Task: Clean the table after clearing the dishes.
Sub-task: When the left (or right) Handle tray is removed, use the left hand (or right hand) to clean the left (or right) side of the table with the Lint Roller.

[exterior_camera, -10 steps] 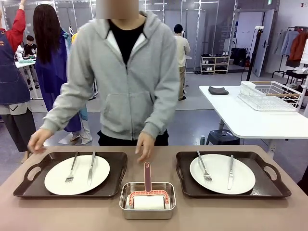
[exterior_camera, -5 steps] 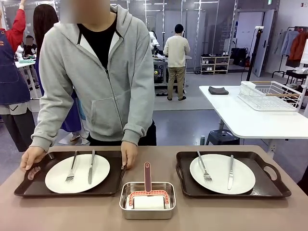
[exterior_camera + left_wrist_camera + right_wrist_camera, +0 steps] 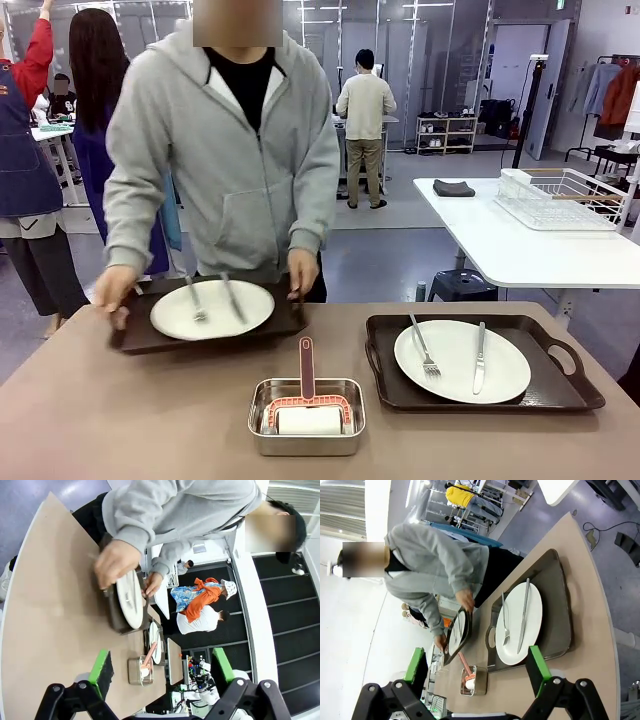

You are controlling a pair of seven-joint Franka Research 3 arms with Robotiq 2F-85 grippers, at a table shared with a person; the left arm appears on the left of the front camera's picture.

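Hands (image 3: pixel 112 288) of the person grip one brown tray (image 3: pixel 135 332) with a white plate (image 3: pixel 212 312), fork (image 3: pixel 194 300) and knife (image 3: pixel 232 298), at the left middle of the front picture, held up over the far edge of the worktop (image 3: pixel 120 420). The other tray (image 3: pixel 560 385) and its plate (image 3: pixel 462 362) lie flat at the right. Left arm's fingers (image 3: pixel 102 667) are spread wide, holding nothing. Right arm's fingers (image 3: pixel 537 664) are too.

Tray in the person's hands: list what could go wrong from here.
1. The tray is held off the table by both ends, with a fork and knife loose on its plate; a tilt could slide them off.
2. The steel pan with the pink-handled tool sits close in front; a low swing might knock it.
3. The other tray sits on the table, so wiping now could hit it.
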